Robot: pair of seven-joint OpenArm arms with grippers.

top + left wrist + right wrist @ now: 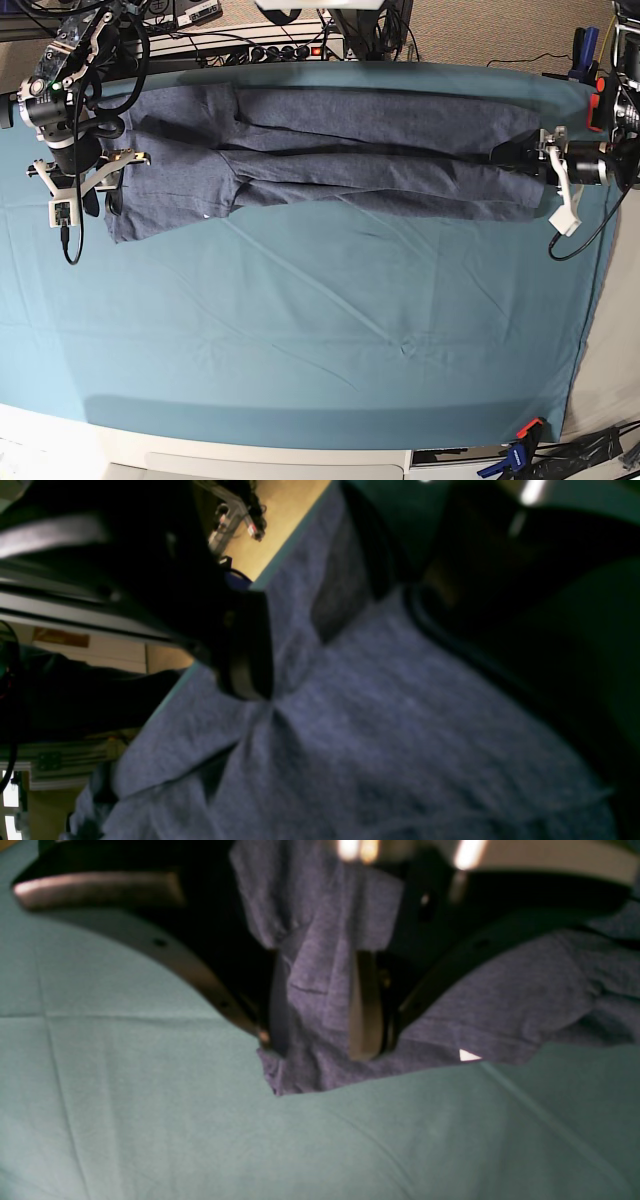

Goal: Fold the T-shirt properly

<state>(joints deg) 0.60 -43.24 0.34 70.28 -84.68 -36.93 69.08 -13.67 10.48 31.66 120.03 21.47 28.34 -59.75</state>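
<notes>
The dark blue-grey T-shirt lies folded lengthwise into a long band across the far part of the table. At the band's left end in the base view, my right gripper stands part open at a bunched corner. In the right wrist view that bunch of T-shirt shows between the fingers of the right gripper, its edge lying on the table cloth. My left gripper is at the band's right end. In the left wrist view the left gripper stands wide, one fingertip pressing creases into flat T-shirt.
A teal table cloth covers the table in front of the shirt. Cables and a power strip run along the far edge. A clamp grips the near right corner. The table's far edge shows beside the left finger.
</notes>
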